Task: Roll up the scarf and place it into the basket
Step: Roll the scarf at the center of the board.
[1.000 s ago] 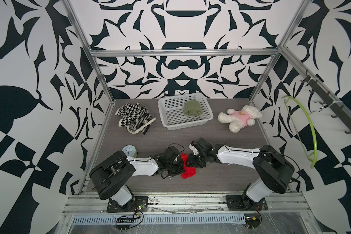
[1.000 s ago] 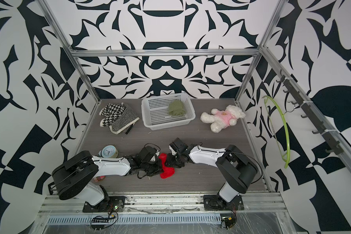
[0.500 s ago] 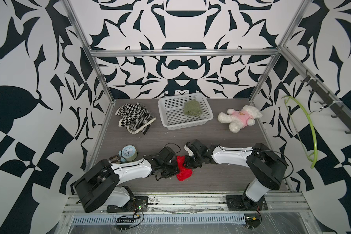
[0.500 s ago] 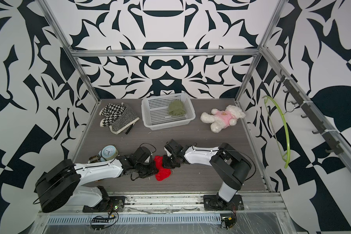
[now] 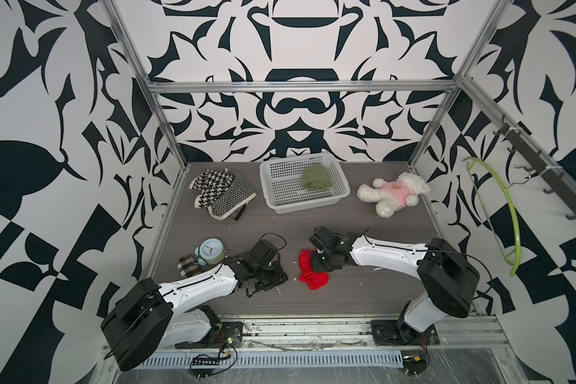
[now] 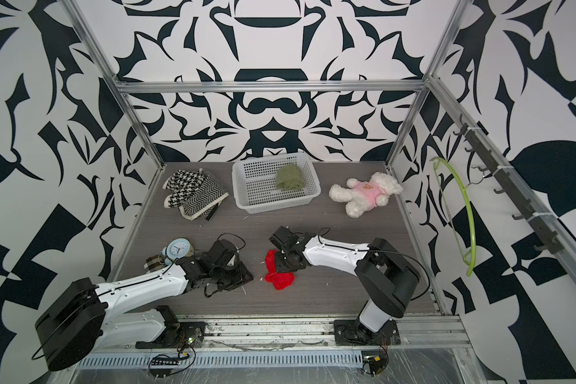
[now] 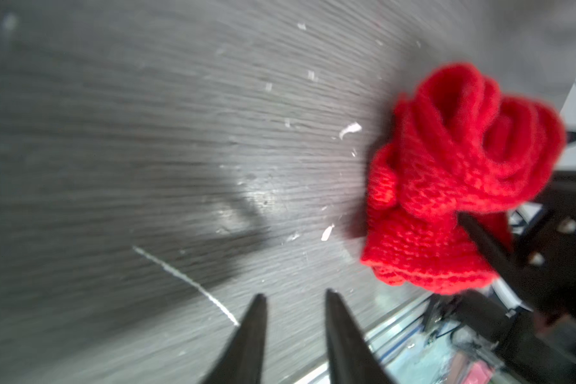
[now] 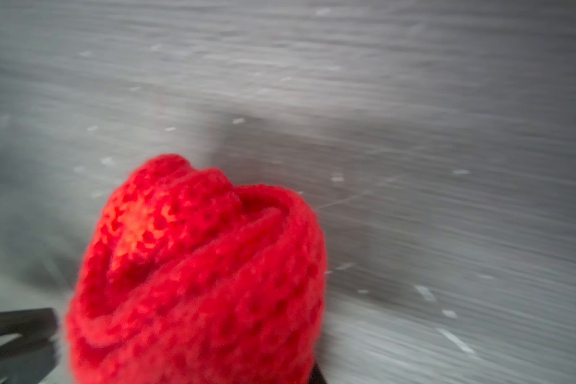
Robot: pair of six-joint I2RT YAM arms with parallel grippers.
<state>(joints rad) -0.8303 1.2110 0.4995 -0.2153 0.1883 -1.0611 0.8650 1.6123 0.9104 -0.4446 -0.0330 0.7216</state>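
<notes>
The red knitted scarf (image 5: 314, 278) (image 6: 281, 279) lies rolled into a bundle on the grey table near the front middle. My right gripper (image 5: 317, 266) is shut on it from the right, and the roll (image 8: 197, 282) fills the right wrist view and hides the fingers. My left gripper (image 5: 281, 278) (image 7: 295, 297) stands open a short way left of the scarf (image 7: 446, 199), with nothing between its fingers. The white basket (image 5: 306, 207) (image 6: 275, 205) stands at the back middle with a green rolled cloth (image 5: 316, 178) inside.
A pile of black-and-white patterned scarves (image 5: 222, 194) lies at the back left. A white plush bear in pink (image 5: 393, 194) lies at the back right. An alarm clock (image 5: 210, 251) and a plaid item (image 5: 188, 264) sit just behind my left arm. A green hanger (image 5: 509, 212) hangs on the right wall.
My left gripper has let go of the scarf, opened and drawn back to the left. My right gripper has closed on the roll, which has stayed almost in place.
</notes>
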